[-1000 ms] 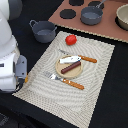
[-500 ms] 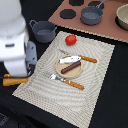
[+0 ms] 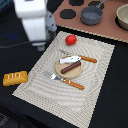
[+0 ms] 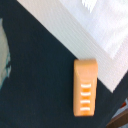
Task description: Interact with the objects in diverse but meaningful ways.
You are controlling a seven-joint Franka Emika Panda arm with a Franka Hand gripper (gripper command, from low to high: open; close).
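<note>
A yellow scored bread loaf (image 3: 15, 78) lies on the dark table just off the placemat's (image 3: 95, 97) corner at the exterior view's left; the wrist view looks down on the same loaf (image 4: 86, 87) from well above. A red tomato (image 3: 71, 39) sits at the mat's far edge. On the round wooden plate (image 3: 64, 71) a brown sausage (image 3: 72, 66) lies with a pale silvery flat piece (image 3: 69, 59) beside it. My white arm (image 3: 34, 22) hangs blurred above the back left. Its gripper (image 3: 44, 44) is too smeared to read, and nothing shows in it.
An orange-handled knife (image 3: 88, 59) and fork (image 3: 70, 82) flank the plate. A brown stove board (image 3: 107, 31) at the back carries a grey handled pot (image 3: 91, 15) and a pale bowl (image 3: 122, 16). A dark object (image 3: 59, 31) lies behind the tomato.
My arm has risen and swung from the exterior view's left edge toward the back. The bread loaf stays where it was on the table.
</note>
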